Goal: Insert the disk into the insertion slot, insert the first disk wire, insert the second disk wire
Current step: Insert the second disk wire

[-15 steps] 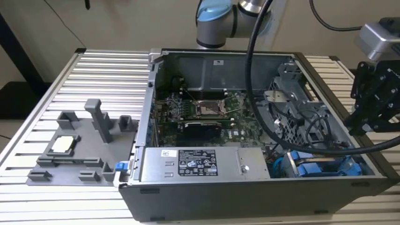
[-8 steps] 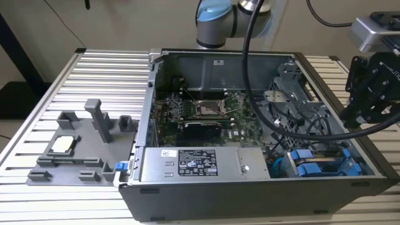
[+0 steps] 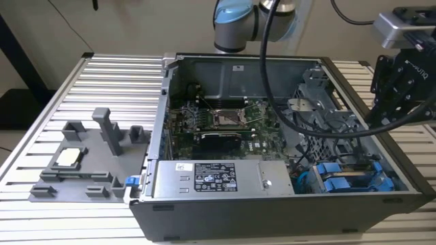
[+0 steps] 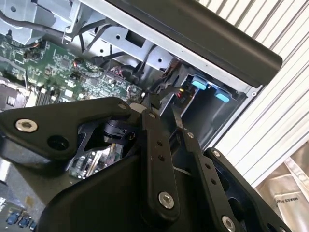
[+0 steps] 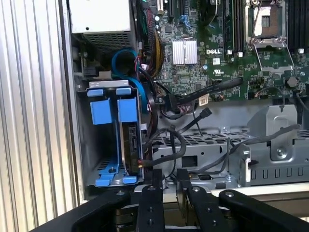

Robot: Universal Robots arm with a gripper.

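gripper: fingers nearly together with a narrow gap, holding nothing; over the computer case rim at the exterior view's right.
disk: on edge in its blue frame, seated in the drive bay at the case's near corner, exterior view's right.
black cables: just beside the disk.
case: open, on the slatted worktop.

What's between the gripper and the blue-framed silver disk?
In the first wrist view, looping black cables lie between the gripper and the silver-grey disk in its blue plastic frame.
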